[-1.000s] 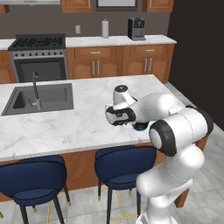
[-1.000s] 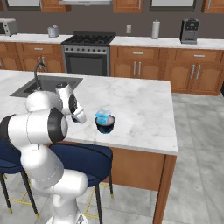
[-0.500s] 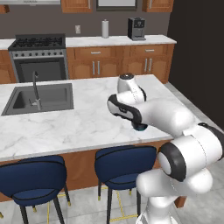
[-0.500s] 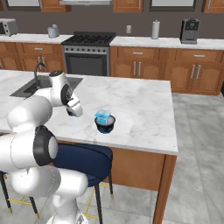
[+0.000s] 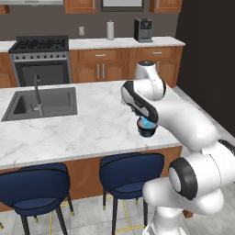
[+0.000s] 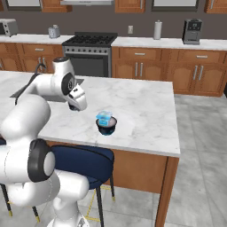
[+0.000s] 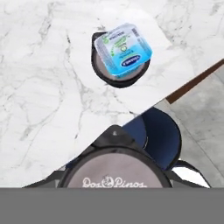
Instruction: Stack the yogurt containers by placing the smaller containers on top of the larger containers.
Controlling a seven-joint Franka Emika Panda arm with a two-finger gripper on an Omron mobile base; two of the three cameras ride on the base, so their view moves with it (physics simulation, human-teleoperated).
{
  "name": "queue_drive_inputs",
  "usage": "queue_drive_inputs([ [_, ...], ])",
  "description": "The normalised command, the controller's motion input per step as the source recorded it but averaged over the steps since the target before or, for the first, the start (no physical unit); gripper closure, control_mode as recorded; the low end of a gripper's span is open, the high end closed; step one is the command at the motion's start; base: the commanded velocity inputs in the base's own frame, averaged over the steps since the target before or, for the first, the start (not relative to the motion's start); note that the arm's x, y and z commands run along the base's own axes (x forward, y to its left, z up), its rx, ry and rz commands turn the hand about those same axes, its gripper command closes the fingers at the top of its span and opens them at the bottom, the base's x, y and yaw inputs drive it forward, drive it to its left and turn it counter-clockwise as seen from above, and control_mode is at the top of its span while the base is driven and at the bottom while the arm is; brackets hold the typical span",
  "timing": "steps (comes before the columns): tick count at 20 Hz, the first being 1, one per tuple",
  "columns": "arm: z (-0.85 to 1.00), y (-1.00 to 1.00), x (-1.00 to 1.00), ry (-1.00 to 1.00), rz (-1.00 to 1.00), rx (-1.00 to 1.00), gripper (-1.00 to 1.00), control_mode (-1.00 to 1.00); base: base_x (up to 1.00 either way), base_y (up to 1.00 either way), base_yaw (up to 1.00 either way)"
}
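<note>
At centre of the right base view, the wide dark tub (image 6: 106, 127) is sitting upright on the marble island counter (image 6: 146, 111), near its front edge. The light-blue cup (image 6: 104, 118) is resting on top of the tub, slightly skewed. In the left base view the same pair, tub (image 5: 147, 131) w/ blue cup (image 5: 147, 123), is showing at centre-right, partly tucked under the robot's forearm.

The gripper (image 6: 76, 106) is hanging just left of the tub in the right base view, apart from it, above the counter.

In the hand view, the gripper (image 7: 116, 176) is sitting at bottom centre w/ jaws partway apart, clamping the tiny dark cup (image 7: 116, 168); its pale lid w/ lettering is facing the camera. The cup is hanging in the air over the counter edge and a blue stool (image 7: 159, 135). The tub (image 7: 101, 70) and blue cup (image 7: 123, 50) are lying in the upper middle of the frame, well apart from the held cup.

Sink (image 5: 41, 103) is showing at left of the left base view, far from the stack.
</note>
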Motion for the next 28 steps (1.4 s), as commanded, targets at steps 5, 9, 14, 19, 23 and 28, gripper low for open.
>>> queue_drive_inputs([
  [5,0.41,-0.44,-0.26,0.09,0.07,0.04,1.0,-1.0,0.0,0.0,0.0],
  [9,0.13,-0.42,-0.25,0.06,0.08,0.02,1.0,-1.0,0.0,0.0,0.0],
  [14,-0.05,-0.34,-0.2,0.01,0.06,0.0,1.0,-1.0,0.0,0.0,0.0],
  [19,-0.27,-0.12,-0.04,0.03,0.06,0.0,1.0,-1.0,0.0,0.0,0.0],
  [23,-0.34,0.0,0.0,0.08,0.05,-0.04,1.0,-1.0,0.0,0.0,0.0],
  [28,-0.07,0.0,0.06,0.07,0.05,-0.02,1.0,-1.0,0.0,0.0,0.0],
])
